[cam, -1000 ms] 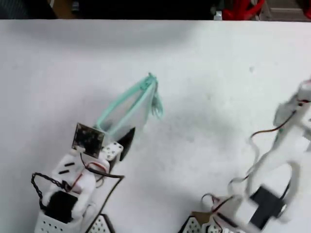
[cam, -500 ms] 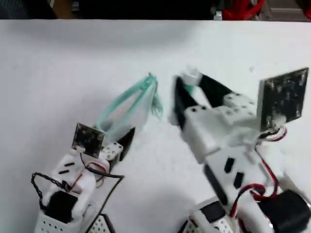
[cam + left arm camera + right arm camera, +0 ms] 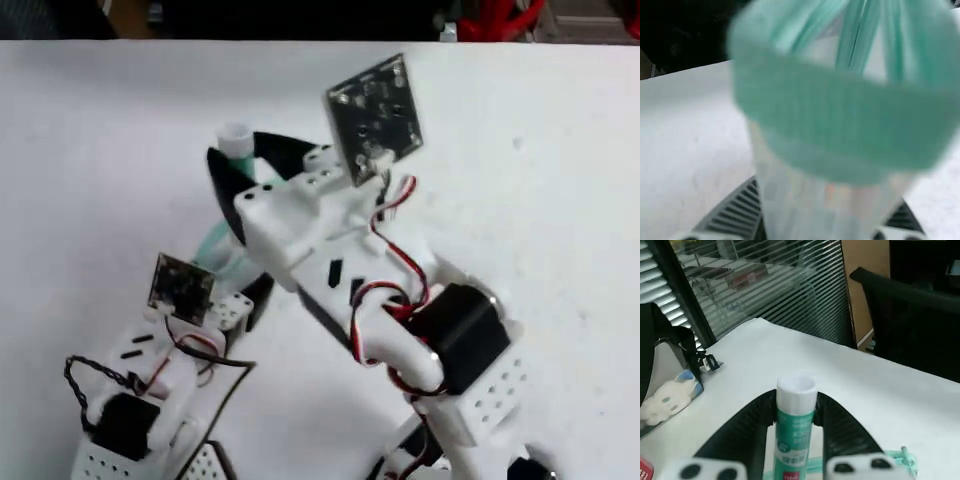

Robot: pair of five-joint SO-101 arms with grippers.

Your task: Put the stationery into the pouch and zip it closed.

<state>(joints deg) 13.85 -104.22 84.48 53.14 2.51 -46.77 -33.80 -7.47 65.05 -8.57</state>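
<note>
The white-capped, green-labelled glue stick (image 3: 795,432) stands upright, pinched between the black fingers of the right claw (image 3: 796,407). That claw hangs above the white tabletop (image 3: 520,150), over the clear plastic pouch with mint-green zip trim (image 3: 840,135). The pouch's near end is clamped in the left claw (image 3: 252,292), and its zip edge is spread open. In the high view the right arm hides most of the pouch.

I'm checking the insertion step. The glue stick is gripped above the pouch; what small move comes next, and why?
Probably lower the right tool so the glue stick sinks into the pouch mouth: the stick stands upright in that tool over the pouch, whose end the left tool grips.
</note>
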